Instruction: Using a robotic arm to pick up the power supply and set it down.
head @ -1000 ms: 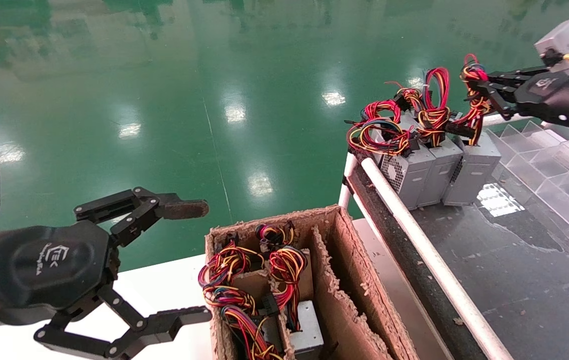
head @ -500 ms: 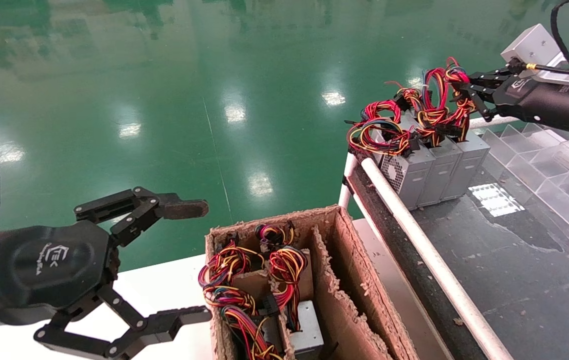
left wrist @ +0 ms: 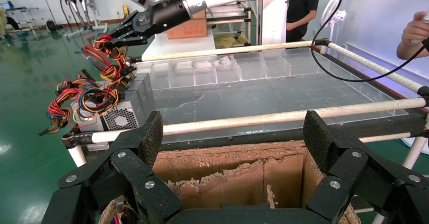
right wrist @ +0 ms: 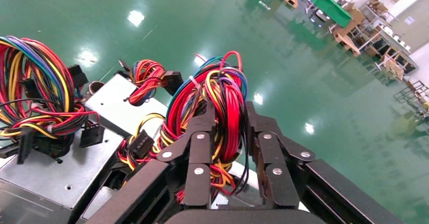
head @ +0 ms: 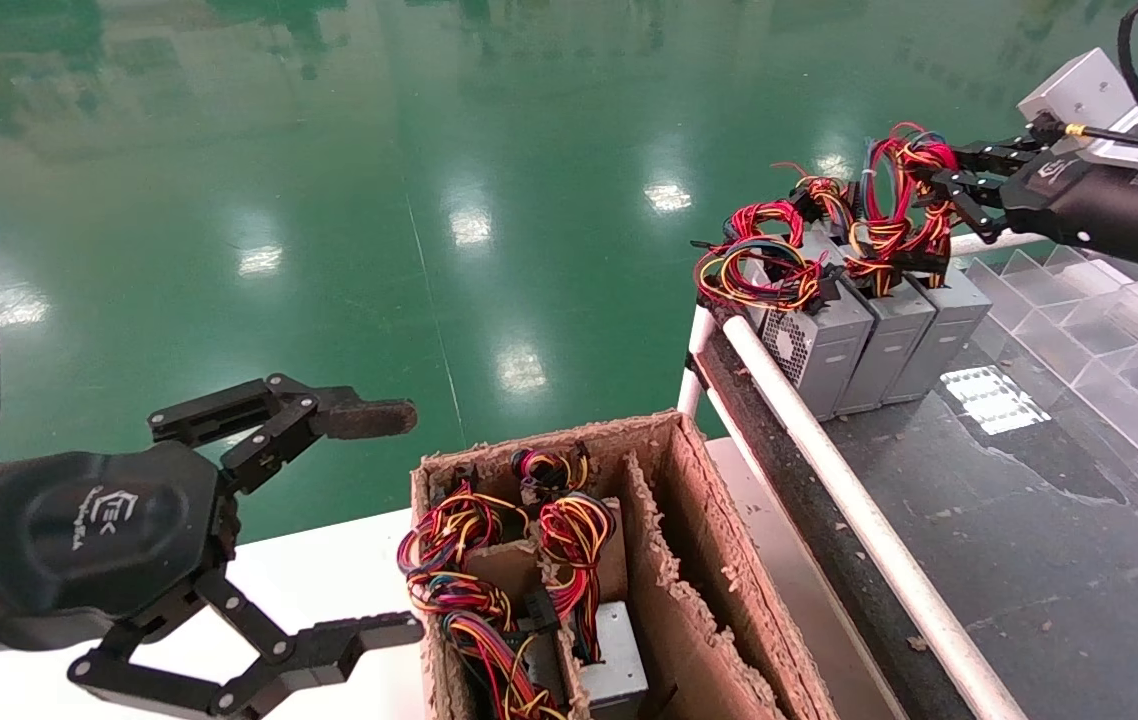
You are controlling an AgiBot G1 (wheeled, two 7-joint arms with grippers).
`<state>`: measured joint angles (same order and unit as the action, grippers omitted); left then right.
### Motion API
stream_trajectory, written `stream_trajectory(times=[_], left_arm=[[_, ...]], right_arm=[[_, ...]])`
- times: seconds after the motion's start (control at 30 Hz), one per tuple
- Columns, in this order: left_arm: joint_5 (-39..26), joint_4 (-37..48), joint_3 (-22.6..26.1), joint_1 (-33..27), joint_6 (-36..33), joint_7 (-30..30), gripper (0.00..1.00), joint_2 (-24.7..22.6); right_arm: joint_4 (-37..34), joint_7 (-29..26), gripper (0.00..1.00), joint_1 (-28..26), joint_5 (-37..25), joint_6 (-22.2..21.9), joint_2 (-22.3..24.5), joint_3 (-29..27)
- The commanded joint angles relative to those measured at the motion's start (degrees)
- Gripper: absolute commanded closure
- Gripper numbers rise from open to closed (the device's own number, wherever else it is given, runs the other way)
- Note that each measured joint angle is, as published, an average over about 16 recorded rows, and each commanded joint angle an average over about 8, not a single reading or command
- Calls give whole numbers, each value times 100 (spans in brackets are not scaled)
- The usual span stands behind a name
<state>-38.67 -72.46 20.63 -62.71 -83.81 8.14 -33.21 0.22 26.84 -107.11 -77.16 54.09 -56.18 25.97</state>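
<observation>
While the left arm's black hexagonal gripper (head: 369, 520) hangs parked over the white table edge (head: 329, 570) beside the torn brown cardboard box (head: 689, 560), its fingers spread wide and holding nothing, the right arm does the work at the far end of the dark conveyor bench (head: 1029, 520). The right arm's black linkage-finger gripper (head: 934, 175) has its fingers pinched together on the red, yellow and orange wire bundle (head: 894, 195) that rises from the silver-grey metal power supply (head: 944, 330); the right wrist view shows the two fingers (right wrist: 200, 148) closed on either side of the looped wires.

That power supply stands on the bench as the rightmost of three like boxes set side by side against the white rail tube (head: 829, 470), touching the middle silver-grey box (head: 889, 345), with the vented silver-grey box (head: 819, 345) at the rail end. Clear plastic divider trays (head: 1099, 330) lie just beyond them.

Against the picture from a second ago, the held box has closed up with its neighbours: then it stood apart to the right with a gap showing, and now it sits flush in the row. Since half a second ago the gripper has shifted slightly rightward and downward. The left gripper and the box of wired supplies (head: 489, 580) have not moved.
</observation>
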Motion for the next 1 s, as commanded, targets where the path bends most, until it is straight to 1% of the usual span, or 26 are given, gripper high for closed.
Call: stream_trajectory(times=[0.03, 0.17, 0.37, 0.47, 0.73, 0.87, 1.0], left_arm=[[0, 0, 0, 0, 0, 0, 0, 0], [0, 0, 0, 0, 0, 0, 0, 0], [0, 0, 1, 0, 0, 0, 0, 0], [1, 0, 1, 0, 0, 0, 0, 0], [1, 0, 1, 0, 0, -1, 0, 0], [1, 1, 1, 0, 1, -1, 0, 1], [2, 2, 1, 0, 2, -1, 0, 1]], right_arm=[[-16, -17, 0, -15, -6, -29, 1, 4], [-20, -58, 0, -45, -37, 166, 48, 26], [-6, -115, 0, -95, -90, 659, 162, 64], [21, -103, 0, -137, -66, 833, 238, 47], [74, 61, 0, -183, 337, 912, 441, -234], [81, 1, 0, -165, 541, 1003, 503, -368], [291, -153, 0, -28, 704, 1127, 576, -436]])
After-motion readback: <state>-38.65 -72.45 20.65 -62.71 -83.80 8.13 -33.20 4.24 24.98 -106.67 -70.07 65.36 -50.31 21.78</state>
